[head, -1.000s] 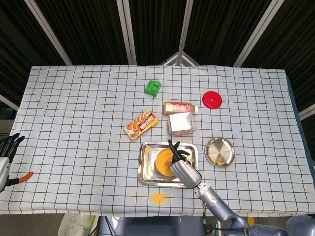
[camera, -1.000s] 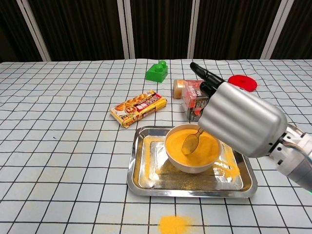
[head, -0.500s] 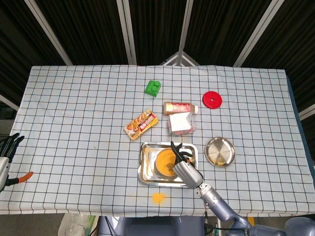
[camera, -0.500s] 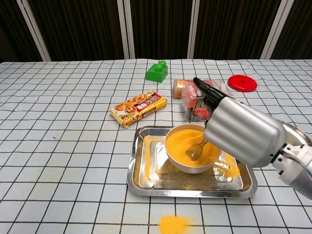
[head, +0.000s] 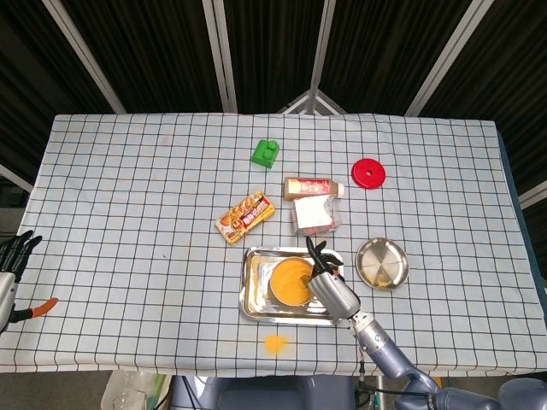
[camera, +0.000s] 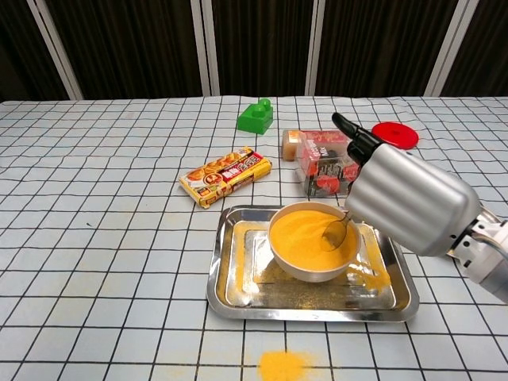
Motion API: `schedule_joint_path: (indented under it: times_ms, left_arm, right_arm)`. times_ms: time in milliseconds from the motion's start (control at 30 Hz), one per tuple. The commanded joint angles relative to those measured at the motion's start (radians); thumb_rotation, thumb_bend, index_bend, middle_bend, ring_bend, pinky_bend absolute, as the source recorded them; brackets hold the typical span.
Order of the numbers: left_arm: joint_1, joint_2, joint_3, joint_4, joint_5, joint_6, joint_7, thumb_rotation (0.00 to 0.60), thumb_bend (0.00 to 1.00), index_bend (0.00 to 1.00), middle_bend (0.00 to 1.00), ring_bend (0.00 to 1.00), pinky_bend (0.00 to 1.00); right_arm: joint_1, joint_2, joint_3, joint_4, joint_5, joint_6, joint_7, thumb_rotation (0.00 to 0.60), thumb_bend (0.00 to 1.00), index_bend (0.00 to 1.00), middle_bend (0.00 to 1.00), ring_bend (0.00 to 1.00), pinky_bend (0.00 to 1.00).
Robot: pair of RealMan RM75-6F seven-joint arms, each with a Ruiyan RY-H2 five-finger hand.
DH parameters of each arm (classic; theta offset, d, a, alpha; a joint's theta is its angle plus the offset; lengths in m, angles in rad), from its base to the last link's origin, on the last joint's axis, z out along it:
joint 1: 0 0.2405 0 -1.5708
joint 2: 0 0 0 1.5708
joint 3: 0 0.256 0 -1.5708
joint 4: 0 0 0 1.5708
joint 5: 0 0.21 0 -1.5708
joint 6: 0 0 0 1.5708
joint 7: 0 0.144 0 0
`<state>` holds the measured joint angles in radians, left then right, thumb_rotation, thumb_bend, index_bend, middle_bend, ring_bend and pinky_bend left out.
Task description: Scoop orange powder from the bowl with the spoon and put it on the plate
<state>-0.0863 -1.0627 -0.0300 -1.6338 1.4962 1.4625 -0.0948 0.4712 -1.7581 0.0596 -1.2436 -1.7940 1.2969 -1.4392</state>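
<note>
The right hand (camera: 405, 198) holds the spoon (camera: 335, 232), its bowl dipped at the right edge of the orange powder (camera: 305, 234) in the white bowl (camera: 311, 270); how its fingers wrap the handle is hidden behind the hand's back, though dark fingertips (camera: 349, 127) stick out above. The bowl sits in a steel tray (camera: 230, 298) dusted with powder. The round plate (head: 382, 263) lies just right of the tray. The left hand (head: 13, 256) hangs at the table's left edge, fingers apart, holding nothing.
</note>
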Motion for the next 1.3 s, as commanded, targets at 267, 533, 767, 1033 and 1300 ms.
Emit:
schedule_joint_path:
  times_ms: [267, 533, 767, 1033, 1300]
  left_arm:
    - [0.0, -0.001, 0.001, 0.0, 0.001, 0.0, 0.002, 0.6, 0.01, 0.0, 0.0, 0.0, 0.0]
    - [0.001, -0.001, 0.0, 0.0, 0.0, 0.002, 0.0, 0.6, 0.01, 0.0, 0.0, 0.0, 0.0]
    - [0.001, -0.001, -0.001, 0.001, 0.0, 0.002, -0.002, 0.6, 0.01, 0.0, 0.0, 0.0, 0.0]
    - [0.001, -0.002, -0.002, 0.003, 0.002, 0.006, -0.006, 0.6, 0.01, 0.0, 0.0, 0.0, 0.0]
    - [0.001, -0.002, -0.002, 0.001, 0.0, 0.005, -0.008, 0.6, 0.01, 0.0, 0.0, 0.0, 0.0]
  right_arm:
    - [0.002, 0.012, -0.016, -0.071, -0.027, -0.009, -0.011, 0.6, 0.87, 0.75, 0.67, 0.31, 0.0]
    - [-0.006, -0.005, -0.016, -0.049, -0.02, -0.02, -0.015, 0.6, 0.87, 0.75, 0.67, 0.31, 0.0]
    - [-0.009, -0.016, -0.012, 0.001, -0.014, -0.023, -0.004, 0.6, 0.87, 0.75, 0.67, 0.31, 0.0]
    - [-0.01, -0.015, 0.007, 0.027, -0.007, -0.011, 0.005, 0.6, 0.87, 0.75, 0.67, 0.31, 0.0]
    - [-0.013, 0.007, 0.016, 0.015, -0.001, -0.001, 0.005, 0.6, 0.87, 0.75, 0.67, 0.31, 0.0]
